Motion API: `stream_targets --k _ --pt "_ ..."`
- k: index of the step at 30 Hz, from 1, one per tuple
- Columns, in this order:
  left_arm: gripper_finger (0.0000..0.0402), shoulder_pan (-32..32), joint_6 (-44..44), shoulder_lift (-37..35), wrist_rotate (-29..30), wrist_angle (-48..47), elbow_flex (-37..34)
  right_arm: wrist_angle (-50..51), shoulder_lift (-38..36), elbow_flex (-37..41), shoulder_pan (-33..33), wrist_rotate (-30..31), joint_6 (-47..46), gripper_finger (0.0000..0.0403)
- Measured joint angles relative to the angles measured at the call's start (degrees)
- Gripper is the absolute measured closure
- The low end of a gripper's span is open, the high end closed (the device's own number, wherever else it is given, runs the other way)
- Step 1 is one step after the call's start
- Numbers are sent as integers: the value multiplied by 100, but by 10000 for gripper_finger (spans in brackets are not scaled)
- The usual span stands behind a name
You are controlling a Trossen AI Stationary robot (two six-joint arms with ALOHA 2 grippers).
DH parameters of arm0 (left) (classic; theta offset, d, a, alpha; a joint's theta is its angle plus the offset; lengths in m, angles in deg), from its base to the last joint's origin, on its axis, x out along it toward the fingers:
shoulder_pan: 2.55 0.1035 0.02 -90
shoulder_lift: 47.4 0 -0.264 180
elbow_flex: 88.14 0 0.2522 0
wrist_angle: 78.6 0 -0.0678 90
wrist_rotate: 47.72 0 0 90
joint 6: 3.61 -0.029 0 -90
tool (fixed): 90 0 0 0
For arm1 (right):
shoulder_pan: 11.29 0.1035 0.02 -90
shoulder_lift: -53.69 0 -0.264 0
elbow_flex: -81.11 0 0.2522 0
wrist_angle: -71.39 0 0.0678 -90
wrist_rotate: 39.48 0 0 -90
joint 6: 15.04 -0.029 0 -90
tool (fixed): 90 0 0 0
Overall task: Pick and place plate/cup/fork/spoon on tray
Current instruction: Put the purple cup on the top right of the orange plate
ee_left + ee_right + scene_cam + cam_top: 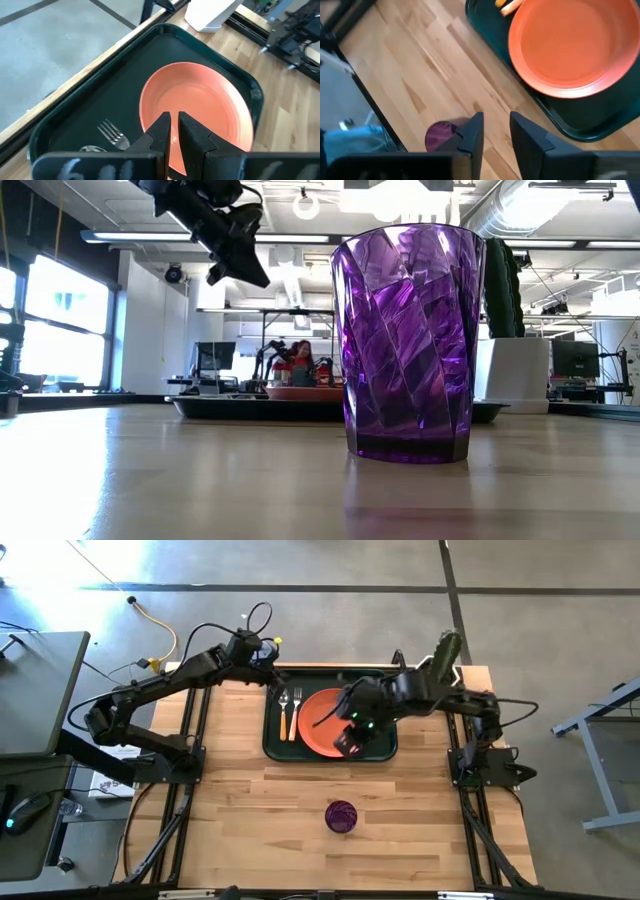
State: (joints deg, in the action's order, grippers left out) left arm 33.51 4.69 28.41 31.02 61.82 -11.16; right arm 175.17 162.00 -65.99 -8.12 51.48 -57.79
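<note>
The dark green tray point(375, 747) lies at the table's far middle. The orange plate point(322, 723) rests flat in it and also shows in both wrist views point(200, 100) point(570, 45). The fork point(112, 134) and the spoon point(90, 149) lie side by side at the tray's left end. The purple cup point(341, 816) stands upright on the bare table near the front, and fills the low view point(410, 345). My right gripper point(350, 743) point(496, 131) is open and empty above the tray's near rim. My left gripper point(270, 655) point(174, 125) hovers over the tray's far left corner, empty, with a narrow gap.
A white planter with a green cactus point(447, 650) stands at the table's far right, beside the tray, and shows in the low view point(510, 365). Bare wood lies around the cup point(442, 134). A person point(297, 362) is in the room beyond the table.
</note>
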Motion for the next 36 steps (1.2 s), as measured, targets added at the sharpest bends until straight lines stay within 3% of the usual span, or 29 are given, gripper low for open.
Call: stream_targets --k 5,10,19,26,36 --pt "376 -7 198 0 -246 -26 0 -2 361 0 150 -209 703 284" --pt "376 -8 189 0 -714 -27 0 0 679 0 330 -486 1824 279" --pt "376 -7 205 0 -716 -211 0 -1 1115 0 795 -596 3669 279" --pt "376 -9 296 0 -685 -444 -2 -22 1535 0 1034 -593 4276 279" --pt "376 -11 363 0 -670 -658 -2 -69 1982 2 1216 -549 4281 279"
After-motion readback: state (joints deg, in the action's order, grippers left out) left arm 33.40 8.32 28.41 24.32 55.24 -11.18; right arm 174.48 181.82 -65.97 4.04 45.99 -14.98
